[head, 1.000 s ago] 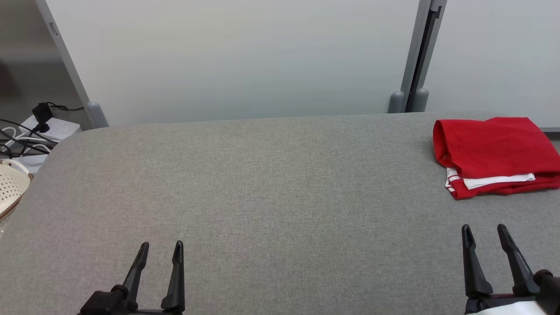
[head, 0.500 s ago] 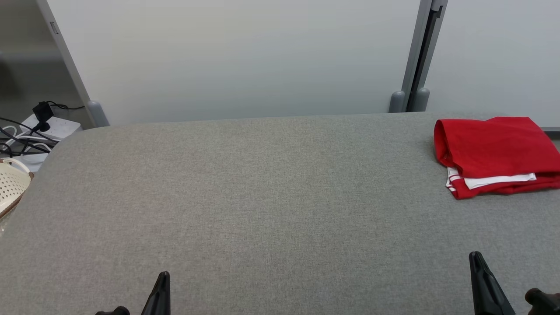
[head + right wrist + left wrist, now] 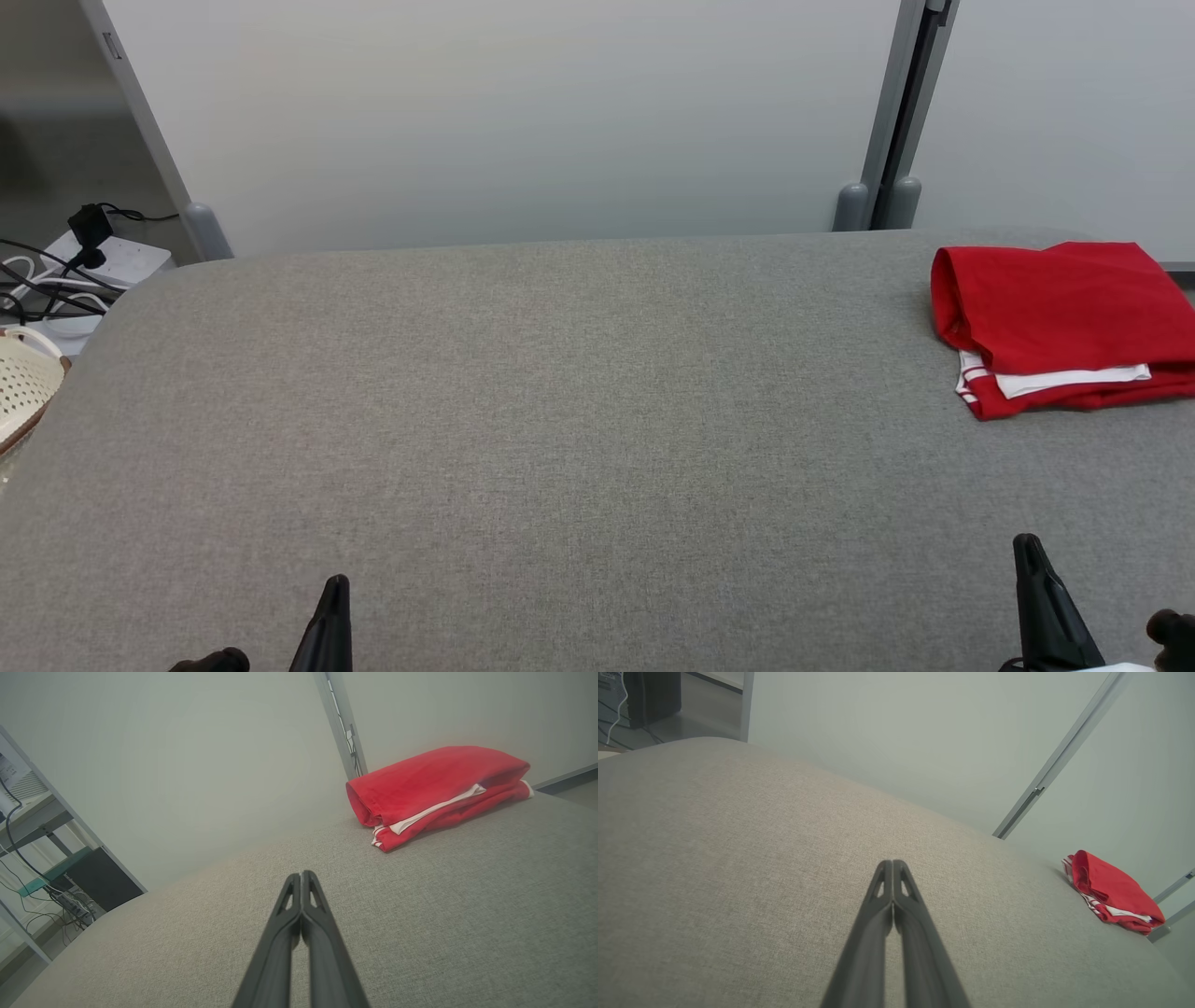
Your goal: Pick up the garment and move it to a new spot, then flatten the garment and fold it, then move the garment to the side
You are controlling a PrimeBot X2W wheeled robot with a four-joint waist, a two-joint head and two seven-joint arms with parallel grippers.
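Left claw (image 3: 893,862) and right claw (image 3: 302,873) are pressed together, empty, near me. The garment (image 3: 1064,313) lies folded far right on the tabletop (image 3: 560,420); I judge it done, better not touch.

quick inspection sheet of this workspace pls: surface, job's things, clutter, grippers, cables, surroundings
surface: grey fabric table, smooth, no stains seen
job's things: red garment with white trim, folded, at the table's far right
clutter: cream perforated basket beside the table's left edge
grippers: left gripper shut, holding nothing; right gripper shut, holding nothing; both apart from the garment
cables: cables bunched at a white power strip, far left
surroundings: pale partition panels and a grey post behind the table
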